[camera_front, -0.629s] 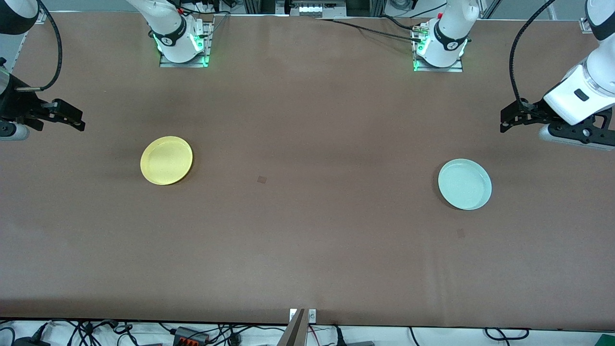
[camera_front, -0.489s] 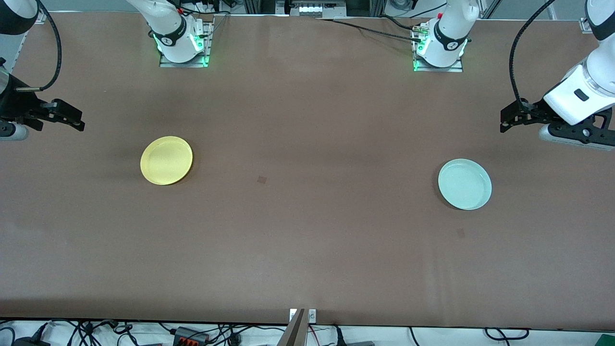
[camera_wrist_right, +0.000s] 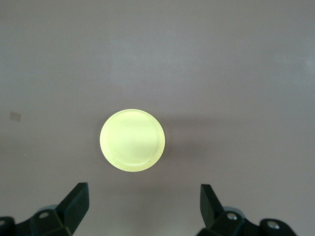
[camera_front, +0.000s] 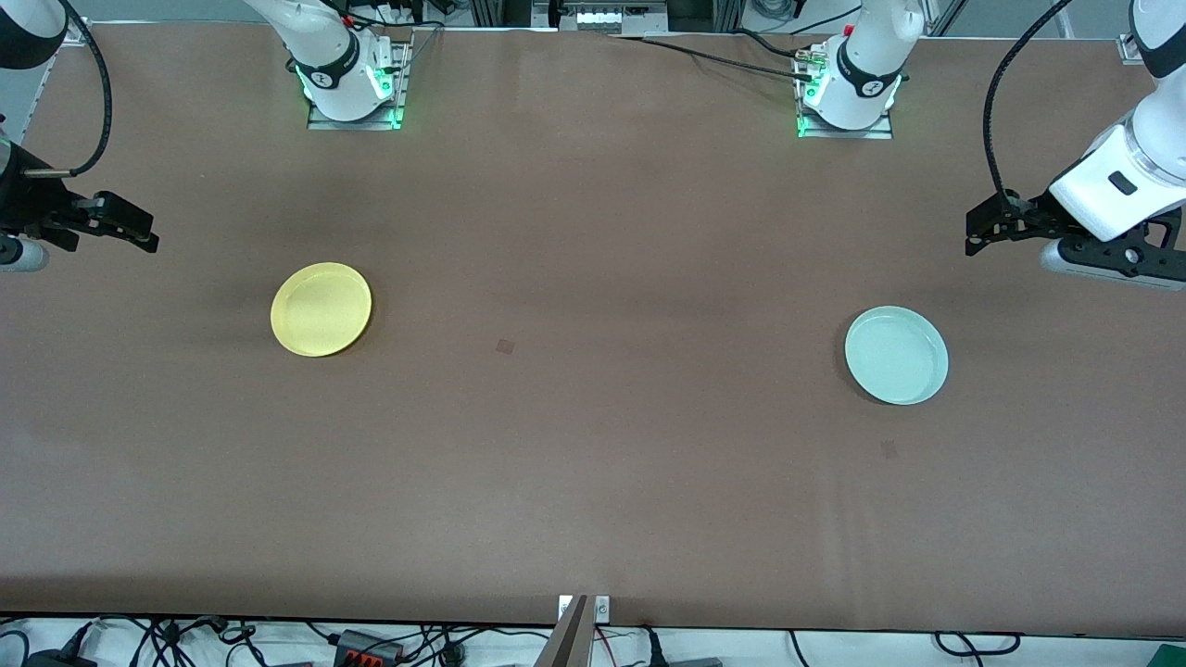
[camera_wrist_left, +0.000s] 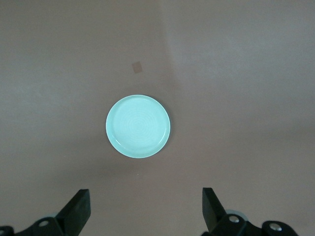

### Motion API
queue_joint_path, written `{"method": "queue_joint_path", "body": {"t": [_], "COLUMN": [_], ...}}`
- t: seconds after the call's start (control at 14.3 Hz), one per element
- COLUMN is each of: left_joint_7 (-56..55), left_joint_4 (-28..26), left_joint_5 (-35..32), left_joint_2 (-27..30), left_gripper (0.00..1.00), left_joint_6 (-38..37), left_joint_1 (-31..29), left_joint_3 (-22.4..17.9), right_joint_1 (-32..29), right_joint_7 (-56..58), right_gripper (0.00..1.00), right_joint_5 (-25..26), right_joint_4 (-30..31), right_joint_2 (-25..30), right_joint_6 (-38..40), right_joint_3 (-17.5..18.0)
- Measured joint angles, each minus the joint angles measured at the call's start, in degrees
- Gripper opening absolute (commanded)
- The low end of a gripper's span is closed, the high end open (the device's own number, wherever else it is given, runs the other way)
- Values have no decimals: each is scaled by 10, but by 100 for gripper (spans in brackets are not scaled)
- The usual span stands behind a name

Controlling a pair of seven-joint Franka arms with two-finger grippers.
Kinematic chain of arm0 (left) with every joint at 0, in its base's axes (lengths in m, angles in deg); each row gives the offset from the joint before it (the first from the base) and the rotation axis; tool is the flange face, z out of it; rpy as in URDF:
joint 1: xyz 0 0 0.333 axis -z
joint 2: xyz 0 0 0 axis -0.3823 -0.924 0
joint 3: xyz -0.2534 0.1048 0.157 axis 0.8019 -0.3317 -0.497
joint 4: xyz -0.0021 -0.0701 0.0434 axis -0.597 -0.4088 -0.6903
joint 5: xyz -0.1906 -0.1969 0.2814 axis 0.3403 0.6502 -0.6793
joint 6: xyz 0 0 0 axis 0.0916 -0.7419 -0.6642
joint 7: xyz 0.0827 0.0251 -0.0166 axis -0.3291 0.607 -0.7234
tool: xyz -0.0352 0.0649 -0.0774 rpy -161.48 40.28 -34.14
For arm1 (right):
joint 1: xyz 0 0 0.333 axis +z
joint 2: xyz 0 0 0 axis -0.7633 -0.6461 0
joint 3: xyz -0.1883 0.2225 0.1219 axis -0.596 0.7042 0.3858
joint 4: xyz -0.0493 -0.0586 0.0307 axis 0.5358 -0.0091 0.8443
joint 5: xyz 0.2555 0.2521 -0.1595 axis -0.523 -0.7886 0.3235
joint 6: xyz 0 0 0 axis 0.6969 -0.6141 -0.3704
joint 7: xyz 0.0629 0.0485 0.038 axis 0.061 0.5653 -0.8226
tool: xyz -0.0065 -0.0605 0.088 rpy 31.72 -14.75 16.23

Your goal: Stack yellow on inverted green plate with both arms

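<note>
I hold both tools spread and empty, so each wrist camera frames its plate. The right tool point(camera_front: 139, 232) hangs near the yellow plate point(camera_front: 321, 308); the left tool point(camera_front: 984, 227) near the green plate point(camera_front: 896, 355), lying rim-up, not yet inverted, well apart on the table point(camera_front: 593, 463).

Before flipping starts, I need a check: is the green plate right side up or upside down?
Right side up: the green plate shows its hollow inside with raised rim.
</note>
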Motion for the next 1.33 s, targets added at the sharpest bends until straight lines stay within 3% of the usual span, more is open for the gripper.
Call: {"method": "queue_joint_path", "body": {"t": [0.42,0.7,1.33], "left_joint_7": [-3,-3,-3], "left_joint_4": [10,36,38], "left_joint_5": [0,0,0], "left_joint_2": [-8,-32,-106], "left_gripper": [100,100,100], "left_joint_6": [0,-1,-24], "left_joint_1": [-2,-5,-12], "left_joint_3": [-2,-3,-7], "right_joint_1": [-7,-8,-8], "right_joint_7": [0,0,0], "right_gripper": [100,100,100], "right_joint_5": [0,0,-1], "right_joint_4": [0,0,0], "right_joint_2": [-7,-9,-11], "right_joint_6": [4,4,0], "right_joint_3": [0,0,1]}}
